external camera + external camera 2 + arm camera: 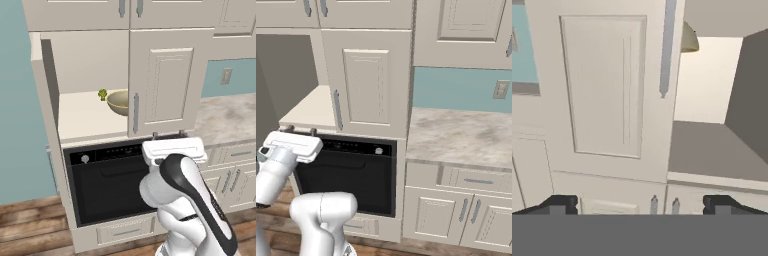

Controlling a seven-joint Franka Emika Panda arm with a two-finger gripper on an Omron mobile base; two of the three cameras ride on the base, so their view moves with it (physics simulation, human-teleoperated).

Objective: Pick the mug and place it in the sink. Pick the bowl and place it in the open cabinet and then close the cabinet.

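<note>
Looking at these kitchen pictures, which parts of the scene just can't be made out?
- Wide olive-tan bowl inside the cream two-door cabinet: in the left base view its right part is hidden by the shut door; in the hand view just a sliver shows.
- Tiny piece of broccoli beside the bowl: too small to make out in detail.
- Black oven: in both base views the white arm covers part of its front.

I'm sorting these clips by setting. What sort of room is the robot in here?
A home-style kitchen, rendered. A black built-in oven sits under a cream cabinet with one door open, a bowl on its shelf, and a marbled counter runs beside it under a teal wall.
</note>
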